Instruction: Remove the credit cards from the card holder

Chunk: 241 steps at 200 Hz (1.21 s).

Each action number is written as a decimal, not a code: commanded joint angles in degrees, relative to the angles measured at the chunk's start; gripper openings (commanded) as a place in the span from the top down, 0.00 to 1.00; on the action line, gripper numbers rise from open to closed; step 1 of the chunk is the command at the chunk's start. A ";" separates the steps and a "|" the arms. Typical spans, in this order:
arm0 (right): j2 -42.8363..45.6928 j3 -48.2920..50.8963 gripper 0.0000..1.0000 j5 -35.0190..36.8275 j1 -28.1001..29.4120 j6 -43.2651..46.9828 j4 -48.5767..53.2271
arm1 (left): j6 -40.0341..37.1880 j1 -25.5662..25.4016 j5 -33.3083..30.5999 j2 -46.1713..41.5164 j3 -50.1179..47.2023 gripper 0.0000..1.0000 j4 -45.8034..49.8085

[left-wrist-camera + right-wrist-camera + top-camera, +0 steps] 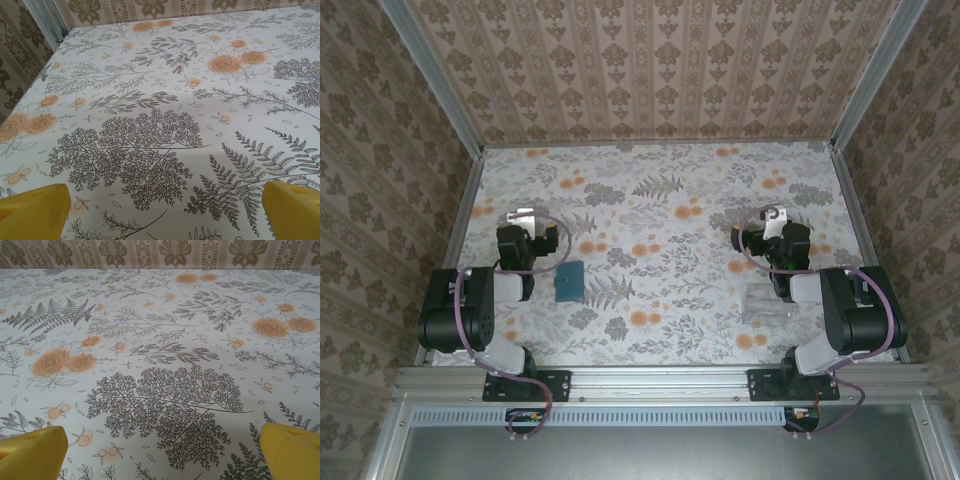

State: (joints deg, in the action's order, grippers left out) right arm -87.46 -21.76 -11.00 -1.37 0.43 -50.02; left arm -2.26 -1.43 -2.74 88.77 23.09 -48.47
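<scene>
1. From the top camera we see the teal card holder [568,281] lying flat on the floral counter [660,230], towards the near-left. It sits just to the right of the left arm [470,305] and well apart from the right arm [845,310]. At this size we cannot tell whether any cards sit in it.
2. In the same view the left fingers [523,216] hang over the counter further from the arm bases than the card holder and apart from it. The right fingers [775,217] hang over the counter's right side. From above we cannot judge how far either pair is spread.
3. A clear plastic box [765,303] rests on the counter just beside the right arm, on its left.
4. Through the left wrist camera we see the left fingers [32,212] as two yellow tips in the bottom corners. They are spread wide, with nothing but the patterned counter [150,100] between them. The papered wall [150,7] and a metal post [45,22] stand at the far edge.
5. Through the right wrist camera the right fingers [32,452] show the same way: yellow tips spread wide, holding nothing, above the bare counter [150,315]. The wall [175,252] runs along the top.
</scene>
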 commanded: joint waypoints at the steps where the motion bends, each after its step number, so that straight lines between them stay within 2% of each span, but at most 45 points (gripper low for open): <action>1: -0.08 -0.04 0.00 -1.13 -0.30 0.36 -1.84 | -0.81 0.25 0.72 -0.36 -0.06 0.00 -1.44; 29: -0.09 -0.11 0.00 -1.08 -0.30 0.28 -1.70 | -0.84 0.29 0.72 -0.44 0.00 0.00 -1.42; 50: 0.29 -1.18 0.00 3.87 -0.15 -1.31 0.28 | -0.91 0.21 0.67 -0.52 -0.28 0.00 -1.66; 58: 1.29 -2.25 0.00 4.48 -0.05 -1.33 2.88 | -1.07 -0.41 -1.37 -0.99 -0.01 0.00 -0.82; 74: 4.33 -6.84 0.00 5.23 0.27 -1.43 14.14 | -1.87 -1.48 -3.15 -3.58 2.05 0.00 4.85; 92: 6.04 -13.39 0.00 7.82 0.31 -2.88 28.95 | -2.28 -3.22 -4.61 -7.43 5.94 0.00 15.93; 132: 7.30 -23.23 0.01 8.88 0.57 -9.47 52.63 | -0.18 -8.35 -8.20 -9.73 14.74 0.00 35.29; 146: 9.93 -26.10 0.09 8.81 1.07 -11.76 60.78 | -0.48 -11.66 -11.85 -10.17 18.40 0.00 42.59; 169: 11.70 -29.79 0.16 8.87 2.10 -16.28 72.71 | 1.80 -14.91 -11.19 -11.40 23.79 0.00 53.19; 194: 13.53 -32.35 0.26 8.68 3.24 -20.04 84.67 | 6.98 -15.90 -5.53 -13.04 29.79 0.00 65.14; 213: 15.22 -32.46 0.38 6.74 3.74 -21.78 90.15 | 10.73 -15.70 -1.41 -13.42 34.68 0.00 74.73; 229: 17.06 -31.77 0.43 4.99 4.70 -23.27 93.24 | 11.55 -15.70 0.01 -13.87 37.32 0.01 80.88; 241: 17.92 -31.63 0.43 5.01 6.17 -24.17 95.94 | 11.67 -15.68 0.12 -15.17 37.93 0.01 84.00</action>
State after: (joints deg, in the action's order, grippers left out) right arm -72.27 -52.88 -4.19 2.76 -19.57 34.39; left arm 5.82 -17.17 -5.93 76.23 58.48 21.41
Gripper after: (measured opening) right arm 0.574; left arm 0.994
